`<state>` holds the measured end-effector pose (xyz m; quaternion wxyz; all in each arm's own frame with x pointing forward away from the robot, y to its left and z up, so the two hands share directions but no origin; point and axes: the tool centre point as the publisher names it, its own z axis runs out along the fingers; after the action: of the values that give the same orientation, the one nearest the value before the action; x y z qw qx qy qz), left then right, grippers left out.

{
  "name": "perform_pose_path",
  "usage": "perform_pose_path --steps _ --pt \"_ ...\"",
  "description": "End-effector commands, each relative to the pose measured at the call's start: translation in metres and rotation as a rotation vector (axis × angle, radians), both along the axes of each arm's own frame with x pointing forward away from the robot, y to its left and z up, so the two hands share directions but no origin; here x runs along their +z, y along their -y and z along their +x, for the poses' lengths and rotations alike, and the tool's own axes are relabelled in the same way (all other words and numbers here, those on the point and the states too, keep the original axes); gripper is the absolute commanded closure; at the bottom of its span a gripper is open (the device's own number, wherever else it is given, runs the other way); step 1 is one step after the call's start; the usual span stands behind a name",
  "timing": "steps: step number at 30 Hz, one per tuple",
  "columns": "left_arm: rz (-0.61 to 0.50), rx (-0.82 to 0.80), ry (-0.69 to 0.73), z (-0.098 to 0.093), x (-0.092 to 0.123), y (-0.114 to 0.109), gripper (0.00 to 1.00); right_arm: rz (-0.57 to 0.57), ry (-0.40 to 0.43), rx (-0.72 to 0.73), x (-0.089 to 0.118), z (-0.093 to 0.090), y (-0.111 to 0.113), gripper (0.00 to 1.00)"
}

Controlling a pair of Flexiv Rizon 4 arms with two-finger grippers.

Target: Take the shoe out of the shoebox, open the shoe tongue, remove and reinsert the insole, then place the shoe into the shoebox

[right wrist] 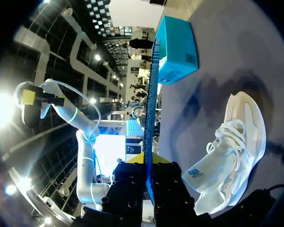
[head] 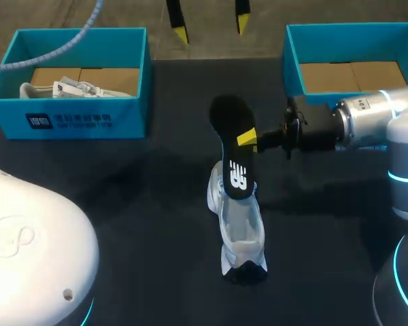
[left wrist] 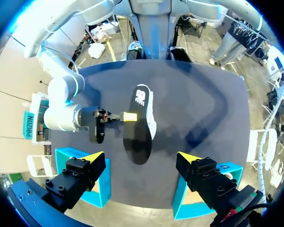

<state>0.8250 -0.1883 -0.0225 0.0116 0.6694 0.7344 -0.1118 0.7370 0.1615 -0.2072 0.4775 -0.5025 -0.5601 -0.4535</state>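
Nearest of all, a rounded white part of the left arm [head: 27, 251] bulked over the near left corner of the dark bench [head: 122, 204]. Beyond it, close to the middle of the bench, a white shoe [head: 241, 231] sat with its dark heel toward the near edge and its laces loose.

A black insole [head: 234, 149] rose from the far end of the shoe, its logo end low over the opening. Whether that end sat inside the shoe could not be told. The right gripper [head: 248, 138] was clamped on the insole partway up, one yellow tip showing against its edge. In the right wrist view the insole stood edge-on between the fingers. The right arm [head: 367, 122] came in level from the bench's right edge.

Farther back, a teal shoebox [head: 68, 119] stood at the far left corner with a second white shoe [head: 75, 88] lying in it. Another teal shoebox [head: 292, 61] stood at the far right corner, its brown cardboard floor showing.

Past the far edge, the left gripper [head: 211, 30] hung high between the two boxes, its fingers spread wide and holding nothing.
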Motion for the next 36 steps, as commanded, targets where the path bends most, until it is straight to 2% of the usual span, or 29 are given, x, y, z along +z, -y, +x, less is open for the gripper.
perform_pose_path --steps 1,5,10,17,21,36 --pt "-0.23 0.051 0.041 -0.02 -0.007 -0.026 0.0 -0.005 -0.001 0.001 0.0 0.0 -0.001 1.0" --pt "-0.346 0.067 0.048 -0.029 -0.009 -0.036 0.0 -0.005 -0.001 0.001 0.0 0.0 -0.001 1.0" --pt "-0.548 0.061 0.021 -0.038 -0.018 -0.046 0.0 -0.005 -0.001 0.001 0.0 0.0 -0.001 1.0" --pt "-0.796 0.047 0.037 -0.055 -0.028 -0.049 0.0 -0.005 -0.001 0.001 0.0 0.0 -0.001 1.0" --pt "-0.977 0.067 0.021 -0.059 -0.029 -0.052 0.0 -0.005 -0.001 0.001 0.0 0.0 -0.001 1.0" --pt "-0.997 0.04 0.025 -0.063 -0.025 -0.053 0.0 -0.005 -0.001 0.001 0.0 0.0 -0.001 1.0"
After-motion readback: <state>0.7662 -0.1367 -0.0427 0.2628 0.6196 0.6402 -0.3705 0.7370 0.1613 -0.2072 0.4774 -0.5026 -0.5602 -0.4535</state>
